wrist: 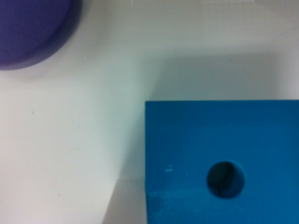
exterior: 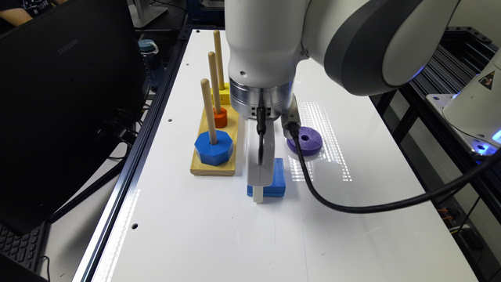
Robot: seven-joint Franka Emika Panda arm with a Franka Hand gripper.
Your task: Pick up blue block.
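Exterior view: one claw (exterior: 258, 196), grip state unclear, touches one blue block (exterior: 278, 178); one purple disc (exterior: 309, 140) lies beyond.

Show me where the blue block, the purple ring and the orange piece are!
blue block (exterior: 278, 176), exterior view, on its top face beside the gripper.
blue block (wrist: 187, 140), wrist view, on its top face above the hole.
purple ring (exterior: 313, 141), exterior view, on its flat top.
orange piece (exterior: 221, 117), exterior view, on its side.
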